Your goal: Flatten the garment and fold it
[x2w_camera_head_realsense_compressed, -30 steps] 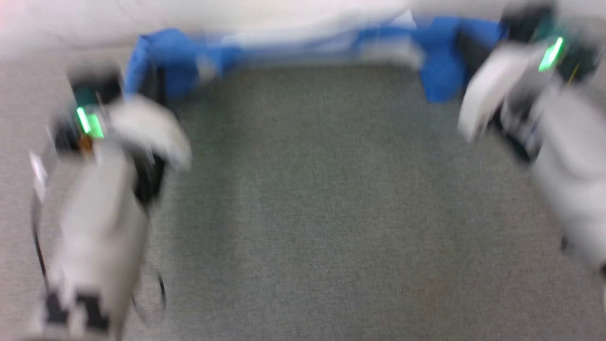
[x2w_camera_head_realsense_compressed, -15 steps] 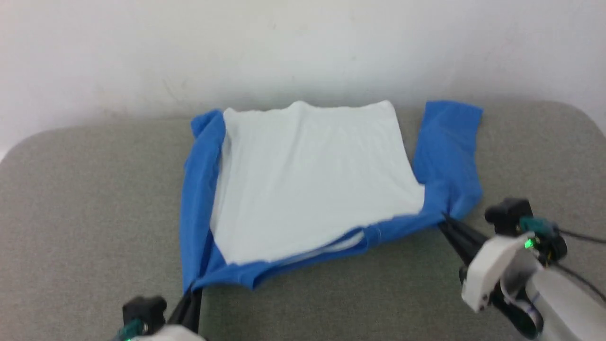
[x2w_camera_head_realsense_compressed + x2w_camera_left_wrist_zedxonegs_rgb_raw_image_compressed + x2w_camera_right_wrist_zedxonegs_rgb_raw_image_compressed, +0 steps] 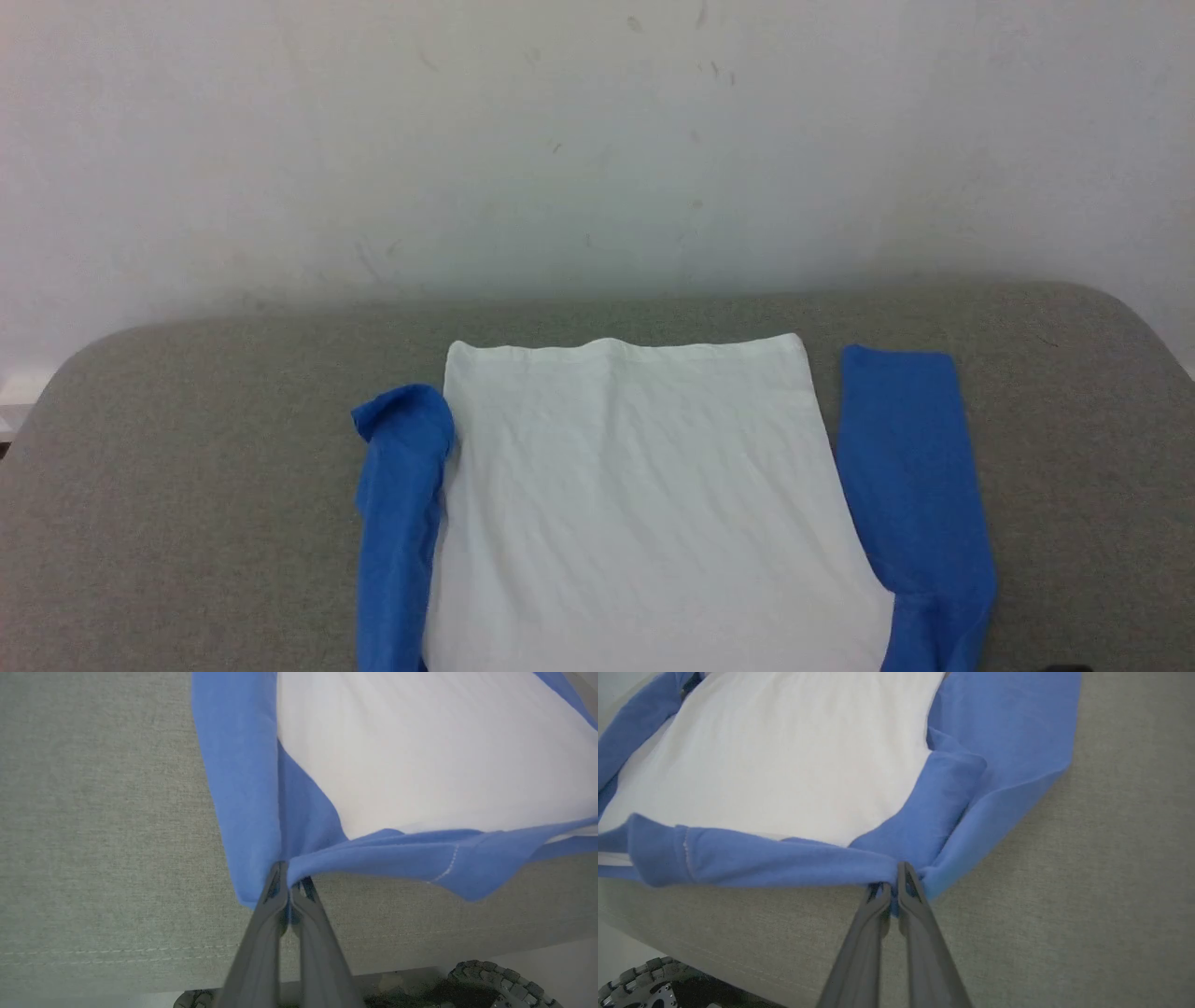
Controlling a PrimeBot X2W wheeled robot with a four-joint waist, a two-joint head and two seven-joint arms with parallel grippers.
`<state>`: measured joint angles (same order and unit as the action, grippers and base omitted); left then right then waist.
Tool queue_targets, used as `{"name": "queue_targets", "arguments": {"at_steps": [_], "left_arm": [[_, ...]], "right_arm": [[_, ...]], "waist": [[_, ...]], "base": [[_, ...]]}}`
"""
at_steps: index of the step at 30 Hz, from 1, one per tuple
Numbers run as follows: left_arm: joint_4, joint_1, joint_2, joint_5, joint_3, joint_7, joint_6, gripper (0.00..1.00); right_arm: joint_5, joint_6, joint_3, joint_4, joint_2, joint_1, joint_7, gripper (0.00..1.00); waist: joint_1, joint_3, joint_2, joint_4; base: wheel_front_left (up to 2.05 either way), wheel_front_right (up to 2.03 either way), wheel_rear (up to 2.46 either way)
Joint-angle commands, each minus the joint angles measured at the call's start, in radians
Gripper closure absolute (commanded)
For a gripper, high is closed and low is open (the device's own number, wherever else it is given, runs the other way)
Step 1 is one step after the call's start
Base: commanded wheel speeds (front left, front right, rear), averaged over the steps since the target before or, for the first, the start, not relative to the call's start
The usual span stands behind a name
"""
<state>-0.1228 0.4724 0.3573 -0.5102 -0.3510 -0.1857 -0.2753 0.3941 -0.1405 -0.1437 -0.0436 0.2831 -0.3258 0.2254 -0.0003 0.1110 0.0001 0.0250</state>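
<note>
Lying on the grey pad [image 3: 187, 485] before a pale wall [image 3: 597, 140], one garment [image 3: 635, 504] is spread out, its white body flat and faintly wrinkled, the straight far edge toward the wall. Two blue sleeves run alongside the body. The left sleeve [image 3: 401, 523] touches the body's edge and curls over at its far end. The right sleeve [image 3: 920, 485] lies straight, with a thin strip of pad showing between it and the body at the far end. The garment's near end runs off the head view's bottom edge.

Two grippers hold that near end. The left gripper [image 3: 286, 882] has its two dark fingers pressed together on bunched blue cloth at the left corner. The right gripper [image 3: 896, 884] is pinched likewise on blue cloth at the right corner. Between them the blue neck band [image 3: 402, 851] hangs a little off the pad, crossed by two short lines of white stitching [image 3: 447, 870], one toward each end. Both pinched corners sit near the pad's front edge, along which a seam [image 3: 117, 952] runs.
</note>
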Motion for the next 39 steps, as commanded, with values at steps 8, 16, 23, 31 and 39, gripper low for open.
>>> {"name": "queue_targets", "arguments": {"at_steps": [8, 16, 23, 31, 39], "left_arm": [[0.074, -0.039, -0.028, -0.057, -0.019, -0.009, 0.041, 0.00], [0.013, -0.059, -0.042, -0.086, 0.040, 0.059, 0.034, 0.00], [-0.085, -0.126, 0.015, -0.080, 0.137, 0.095, 0.021, 0.00], [0.024, -0.470, 0.055, -0.035, 0.192, 0.123, 0.039, 0.00], [0.322, -0.820, 0.110, -0.075, 0.160, -0.026, 0.156, 0.00]], "right_arm": [[-0.073, 0.010, 0.011, 0.070, -0.068, -0.091, 0.114, 0.00], [-0.075, 0.010, 0.040, 0.204, -0.115, -0.087, -0.023, 0.00], [-0.135, 0.010, 0.110, 0.350, -0.174, -0.037, -0.111, 0.00], [-0.186, 0.010, 0.159, 0.427, -0.174, 0.079, -0.119, 0.00], [-0.180, 0.010, 0.152, 0.412, -0.159, 0.150, -0.110, 0.00]], "waist": [[0.0003, -0.024, -0.0001, -0.006], [0.0003, -0.023, -0.0001, -0.004], [0.0003, -0.042, -0.0001, -0.009], [0.0003, -0.159, -0.0001, -0.035], [0.0003, -0.271, -0.0001, -0.084]], "base": [[0.00, 0.00, 0.00], [0.00, 0.00, 0.00], [0.00, 0.00, 0.00], [0.00, 0.00, 0.00], [0.00, 0.00, 0.00]]}}
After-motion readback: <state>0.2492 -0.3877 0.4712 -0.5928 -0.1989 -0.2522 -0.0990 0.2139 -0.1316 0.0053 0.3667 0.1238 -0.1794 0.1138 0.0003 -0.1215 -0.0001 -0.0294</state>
